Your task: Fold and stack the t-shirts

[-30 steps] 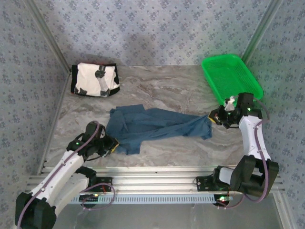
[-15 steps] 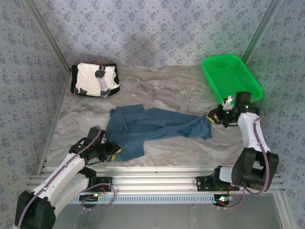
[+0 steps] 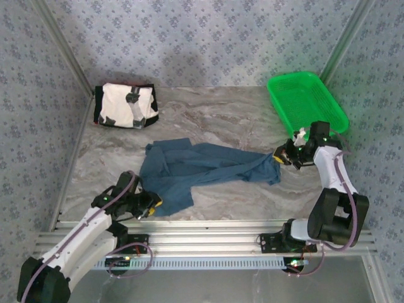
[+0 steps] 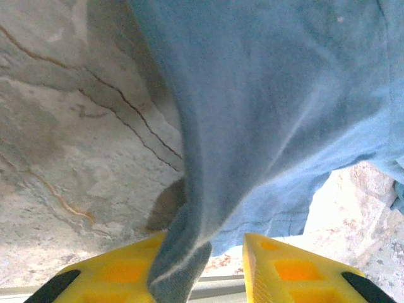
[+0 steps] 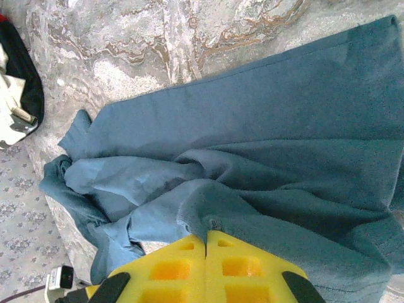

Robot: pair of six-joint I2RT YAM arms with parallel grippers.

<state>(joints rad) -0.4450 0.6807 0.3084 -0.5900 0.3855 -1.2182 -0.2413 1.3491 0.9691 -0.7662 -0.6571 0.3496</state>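
Cloth and frame edges are hiding parts.
From the left wrist, the teal shirt [image 4: 265, 107] is running off at 12 and 3 o'clock, and its hanging fold is masking whether the left gripper [image 4: 203, 243] is pinching it. From the right wrist, the cream shirt [image 5: 19, 88] is being cropped at 9 o'clock.

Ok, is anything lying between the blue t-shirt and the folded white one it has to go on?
Nothing visible. Between the blue t-shirt and the white t-shirt at the far left lies bare table. The green basket sits off at the far right, out of that path.
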